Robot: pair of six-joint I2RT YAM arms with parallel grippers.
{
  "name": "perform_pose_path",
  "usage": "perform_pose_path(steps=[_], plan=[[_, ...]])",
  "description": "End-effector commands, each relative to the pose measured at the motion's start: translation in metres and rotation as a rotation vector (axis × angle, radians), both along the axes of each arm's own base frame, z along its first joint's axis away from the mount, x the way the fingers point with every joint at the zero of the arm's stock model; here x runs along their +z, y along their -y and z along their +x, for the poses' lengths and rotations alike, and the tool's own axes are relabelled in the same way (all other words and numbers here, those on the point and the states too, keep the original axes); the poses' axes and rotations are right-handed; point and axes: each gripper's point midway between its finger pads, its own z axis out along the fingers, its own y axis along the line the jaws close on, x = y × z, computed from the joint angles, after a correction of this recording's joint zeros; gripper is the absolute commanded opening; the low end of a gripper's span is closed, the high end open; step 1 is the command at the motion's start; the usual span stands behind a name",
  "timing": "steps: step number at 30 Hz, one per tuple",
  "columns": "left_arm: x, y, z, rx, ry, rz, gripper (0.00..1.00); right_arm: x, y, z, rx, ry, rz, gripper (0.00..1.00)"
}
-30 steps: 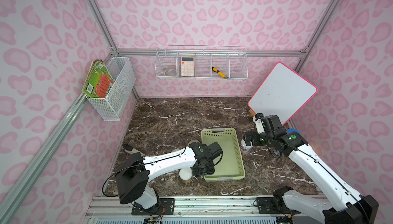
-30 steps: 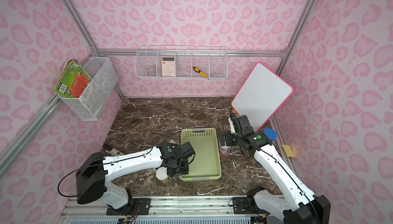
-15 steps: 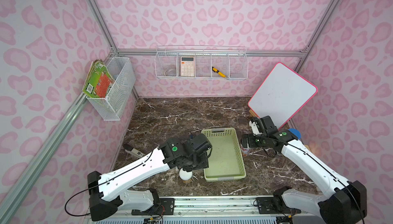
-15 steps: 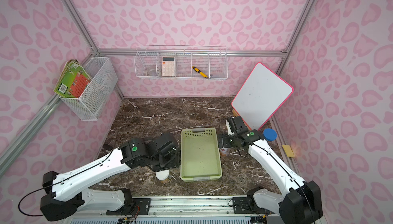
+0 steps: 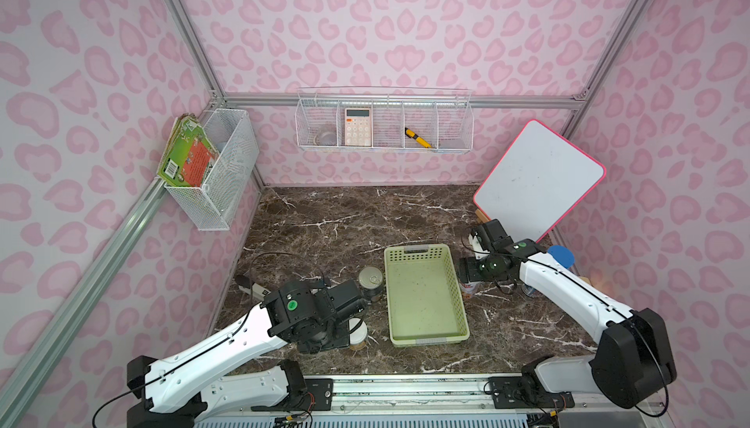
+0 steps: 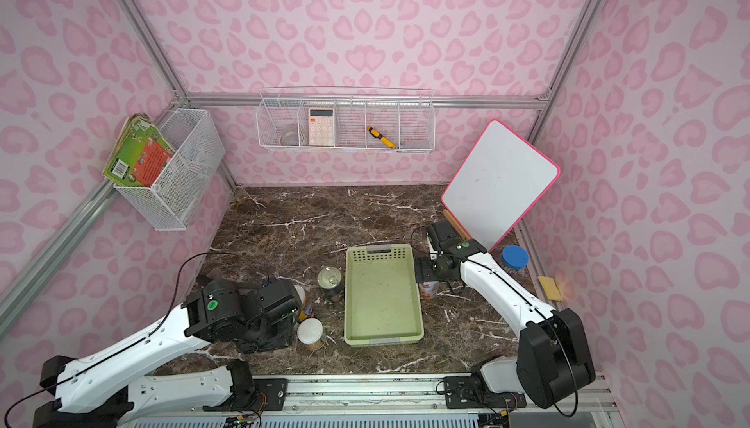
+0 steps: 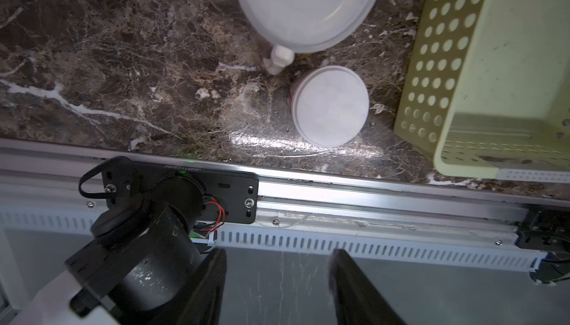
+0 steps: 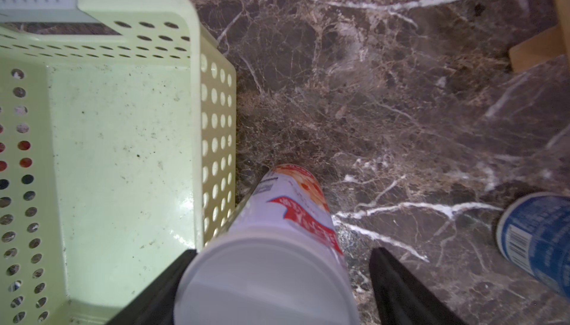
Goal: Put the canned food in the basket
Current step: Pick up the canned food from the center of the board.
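Observation:
The pale green basket (image 5: 424,251) (image 6: 383,338) (image 8: 197,61) (image 7: 462,61) stands empty in mid-table. Against its right wall stands a white-lidded can with a red and orange label (image 8: 293,215) (image 5: 470,287) (image 6: 428,291). My right gripper (image 8: 283,251) (image 5: 468,269) straddles it, open: one finger touches the can, the other stands apart. Left of the basket are a dark can with a silver top (image 5: 370,277) (image 6: 329,277), a white-lidded can (image 6: 310,332) (image 7: 330,106) and another half under my left wrist (image 6: 300,296). My left gripper (image 7: 277,252) is open and holds nothing.
A blue-lidded jar (image 5: 560,257) (image 8: 536,240) stands right of my right arm. A pink-rimmed whiteboard (image 5: 539,186) leans at the back right. White wire baskets (image 5: 385,123) hang on the walls. A yellow pad (image 6: 550,288) lies at the right edge.
My left arm has drawn back from the basket's left rim toward the front left. My right arm has sunk lower over the can beside the basket.

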Motion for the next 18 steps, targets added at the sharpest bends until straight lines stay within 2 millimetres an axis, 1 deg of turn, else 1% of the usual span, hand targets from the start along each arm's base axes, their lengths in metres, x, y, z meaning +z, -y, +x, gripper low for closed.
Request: perform_pose_path(steps=[1, 4, 5, 7, 10, 13, 15, 16, 17, 18], plan=[[-0.007, -0.005, 0.001, 0.020, 0.007, 0.019, 0.60, -0.004, 0.006, 0.001, -0.012, 0.004, -0.036, 0.79], [-0.018, 0.000, 0.002, 0.030, 0.003, 0.004, 0.60, -0.004, 0.007, 0.002, -0.012, 0.003, -0.042, 0.68], [-0.022, 0.000, 0.001, 0.035, 0.000, 0.007, 0.60, -0.001, 0.008, 0.002, -0.015, 0.009, -0.045, 0.64], [-0.024, -0.003, 0.001, 0.062, -0.002, 0.022, 0.60, 0.013, 0.010, 0.005, -0.026, 0.036, -0.055, 0.59], [-0.023, -0.007, 0.003, 0.071, 0.010, 0.042, 0.60, 0.048, 0.011, 0.011, -0.029, 0.098, -0.065, 0.52], [-0.021, -0.009, 0.006, 0.075, 0.029, 0.050, 0.60, 0.100, 0.000, 0.020, -0.008, 0.193, -0.052, 0.49], [-0.021, -0.009, 0.007, 0.073, 0.037, 0.047, 0.60, 0.140, -0.017, 0.025, 0.018, 0.268, -0.031, 0.47], [-0.021, -0.008, 0.007, 0.071, 0.038, 0.044, 0.60, 0.152, -0.027, 0.026, 0.039, 0.290, -0.026, 0.47], [-0.023, -0.007, 0.007, 0.071, 0.034, 0.042, 0.60, 0.166, -0.041, 0.027, 0.070, 0.316, -0.007, 0.47], [-0.024, -0.007, 0.007, 0.070, 0.032, 0.043, 0.60, 0.175, -0.058, 0.027, 0.110, 0.332, 0.015, 0.47]])
